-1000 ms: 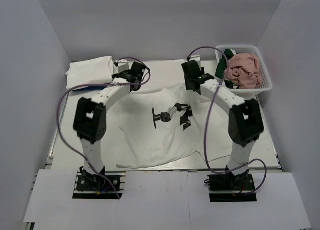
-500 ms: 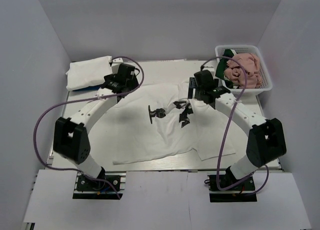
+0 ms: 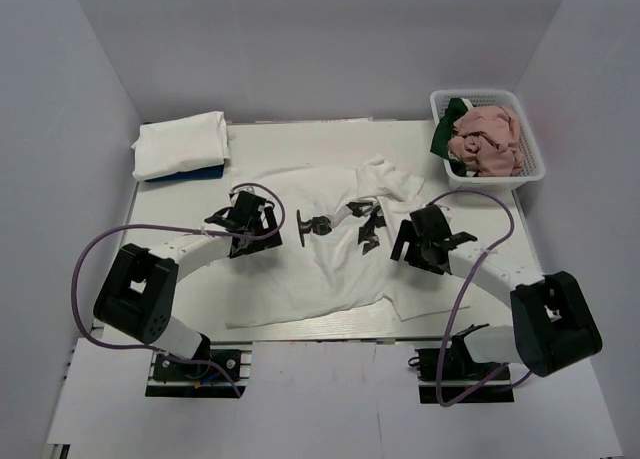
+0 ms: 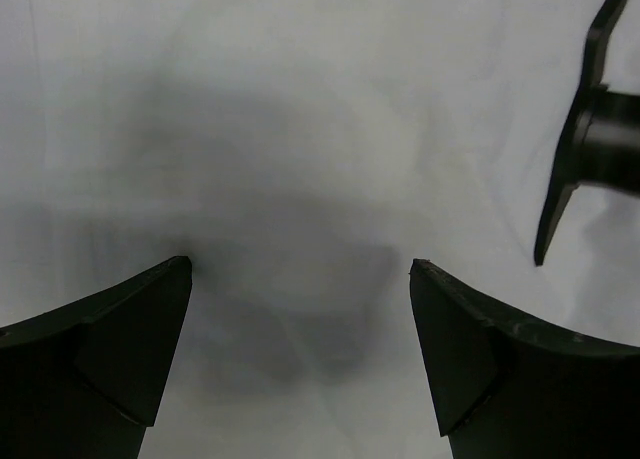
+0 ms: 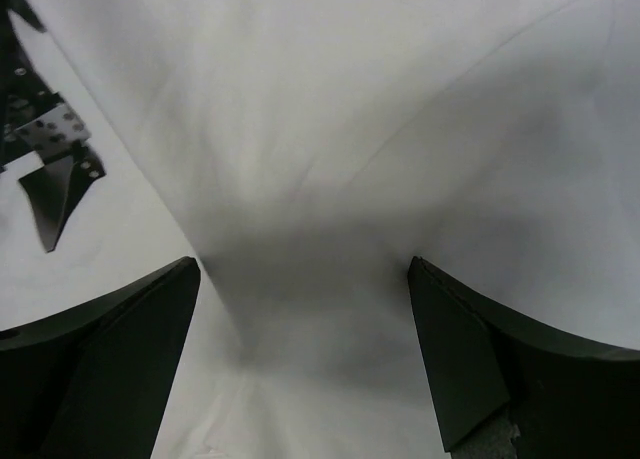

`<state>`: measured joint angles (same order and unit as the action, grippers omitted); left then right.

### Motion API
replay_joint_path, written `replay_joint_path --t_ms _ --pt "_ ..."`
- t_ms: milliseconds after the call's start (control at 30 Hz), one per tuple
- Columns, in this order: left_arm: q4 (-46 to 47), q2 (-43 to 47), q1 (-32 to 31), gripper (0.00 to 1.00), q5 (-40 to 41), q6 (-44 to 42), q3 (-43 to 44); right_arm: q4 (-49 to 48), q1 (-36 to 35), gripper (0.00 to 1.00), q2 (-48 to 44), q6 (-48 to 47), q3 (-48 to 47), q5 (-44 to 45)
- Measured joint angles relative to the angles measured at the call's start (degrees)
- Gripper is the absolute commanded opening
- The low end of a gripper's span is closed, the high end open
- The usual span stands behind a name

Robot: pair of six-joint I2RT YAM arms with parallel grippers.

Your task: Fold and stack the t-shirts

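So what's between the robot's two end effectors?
The white t-shirt. Its dark robot-arm print sits roughly midway between the left end effector and the right end effector. The top view shows this best.

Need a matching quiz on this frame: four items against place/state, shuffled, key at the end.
Column 1
1. printed t-shirt
2. folded white t-shirt
3. pink t-shirt
4. left gripper

Column 2
A. crumpled in the basket
B. spread out mid-table
C. far left corner of the table
D. open, nothing gripped

Pairs: 1-B, 2-C, 3-A, 4-D
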<state>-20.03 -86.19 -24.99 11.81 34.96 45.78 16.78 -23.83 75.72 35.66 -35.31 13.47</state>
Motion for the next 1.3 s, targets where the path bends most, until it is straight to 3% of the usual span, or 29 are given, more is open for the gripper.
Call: replay_joint_path --t_ms 233,467,600,700,833,967,1067,1300 --pt "0.13 4.13 -0.11 1.00 1.64 3.43 -5.66 -2.95 0.33 0.90 -8.81 0.85 6.67 -9.27" --pt "-13.64 5.60 0.39 1.00 13.00 10.29 -5.35 6.40 -2.34 0.90 -12.72 -0.85 7.21 -22.86" --pt "-20.94 9.01 0.87 1.00 17.66 12.72 -2.10 14.45 -3.58 0.90 -13.92 -3.08 3.63 -21.14" --pt "-19.34 11.43 0.72 1.00 17.16 11.10 2.27 16.11 -3.41 0.90 -12.13 -4.22 -5.33 -14.36" --pt "-11.85 12.61 0.17 1.00 12.85 5.53 5.29 13.70 -2.82 0.90 -3.85 -6.10 -20.63 -3.19" --pt "-8.96 9.20 -0.09 1.00 11.02 1.77 7.21 12.20 -1.49 0.90 10.73 -10.88 -34.18 5.90" --pt "-8.63 5.18 -0.09 1.00 10.58 -0.17 8.31 13.75 -0.07 0.90 22.45 -14.84 -43.91 9.92" --pt "-7.30 -1.27 -0.04 1.00 7.02 -3.23 8.76 17.57 4.46 0.79 46.97 -25.83 -64.46 14.51"
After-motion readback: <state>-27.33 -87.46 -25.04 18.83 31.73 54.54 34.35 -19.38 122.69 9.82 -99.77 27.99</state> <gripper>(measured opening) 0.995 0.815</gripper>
